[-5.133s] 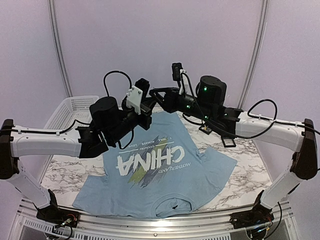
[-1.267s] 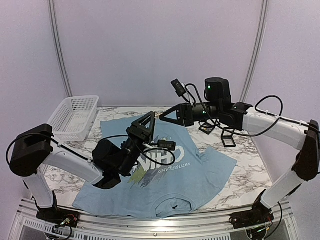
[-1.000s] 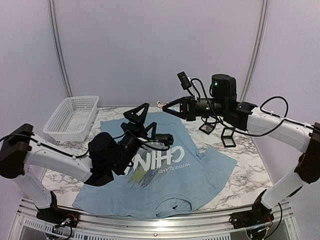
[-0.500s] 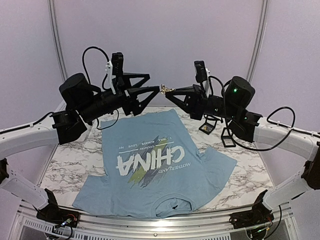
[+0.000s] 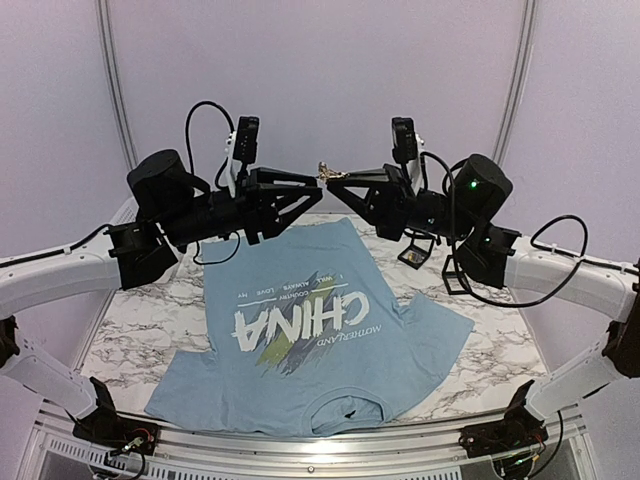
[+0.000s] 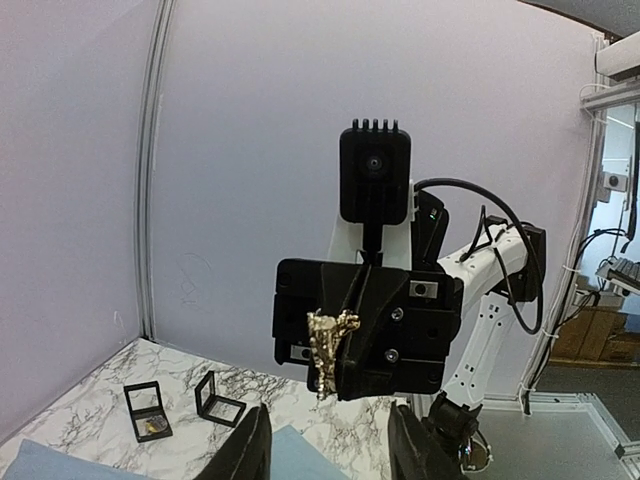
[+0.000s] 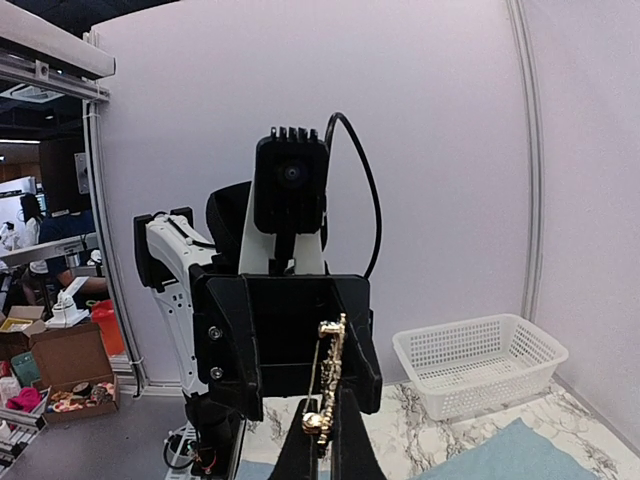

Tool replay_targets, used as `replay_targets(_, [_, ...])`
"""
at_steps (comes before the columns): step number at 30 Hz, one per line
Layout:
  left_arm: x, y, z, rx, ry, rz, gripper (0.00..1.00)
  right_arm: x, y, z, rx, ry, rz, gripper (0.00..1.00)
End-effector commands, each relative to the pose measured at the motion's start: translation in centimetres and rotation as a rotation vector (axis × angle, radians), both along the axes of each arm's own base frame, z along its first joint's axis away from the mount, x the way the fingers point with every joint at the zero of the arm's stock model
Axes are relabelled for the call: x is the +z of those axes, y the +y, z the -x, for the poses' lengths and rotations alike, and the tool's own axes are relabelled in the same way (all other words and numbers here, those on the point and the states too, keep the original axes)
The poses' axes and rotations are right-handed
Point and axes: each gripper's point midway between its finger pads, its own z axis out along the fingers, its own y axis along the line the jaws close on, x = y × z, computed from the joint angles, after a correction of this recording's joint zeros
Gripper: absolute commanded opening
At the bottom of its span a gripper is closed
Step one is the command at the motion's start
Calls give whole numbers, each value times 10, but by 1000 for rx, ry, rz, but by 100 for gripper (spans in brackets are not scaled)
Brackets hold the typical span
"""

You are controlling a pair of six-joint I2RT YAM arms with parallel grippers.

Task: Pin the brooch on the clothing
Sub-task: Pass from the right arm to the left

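The brooch (image 5: 324,171) is a small ornate gold piece, not round, held in mid-air above the far end of the light blue "CHINA" T-shirt (image 5: 300,330), which lies flat on the table. My right gripper (image 5: 333,184) is shut on the brooch (image 7: 328,380), whose top sticks up past the fingertips (image 7: 309,440). My left gripper (image 5: 312,187) is open and faces the right one, its tips just short of the brooch. In the left wrist view the brooch (image 6: 328,340) hangs in front of the right gripper (image 6: 365,330), above my open fingers (image 6: 250,445).
Two small black square cases (image 5: 420,255) (image 5: 455,280) stand on the marble table right of the shirt; they also show in the left wrist view (image 6: 145,410) (image 6: 218,398). A white mesh basket (image 7: 480,365) sits at the far left, mostly hidden behind my left arm in the top view.
Both grippers, already together high over the shirt, rose a little further. Now the grippers are still and the left one is closing at the brooch.
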Motion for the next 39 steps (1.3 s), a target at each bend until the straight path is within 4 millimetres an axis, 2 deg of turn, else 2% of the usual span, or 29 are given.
replay_targets(1, [17, 6, 5, -7, -10, 74, 41, 10, 1, 4, 1, -37, -24, 0])
replay_targets(5, [22, 13, -1, 49, -21, 115, 38, 11, 0, 5, -2, -43, -21, 0])
replay_targets(8, [20, 9, -3, 42, -13, 111, 34, 10, 1, 5, 1, -44, -17, 0])
replay_targets(16, [23, 3, -2, 9, -17, 115, 33, 7, 0, 5, -7, -44, -7, 0])
replay_targets(26, [24, -5, -6, 3, -7, 117, 21, 4, 3, 4, -4, -39, 1, 0])
replay_targets(32, [28, -5, -4, -2, -27, 124, 19, 2, 2, 3, -10, -38, 8, 0])
replay_targets(39, [29, -5, -3, -4, -33, 129, 0, 0, 3, 2, -10, -34, 13, 0])
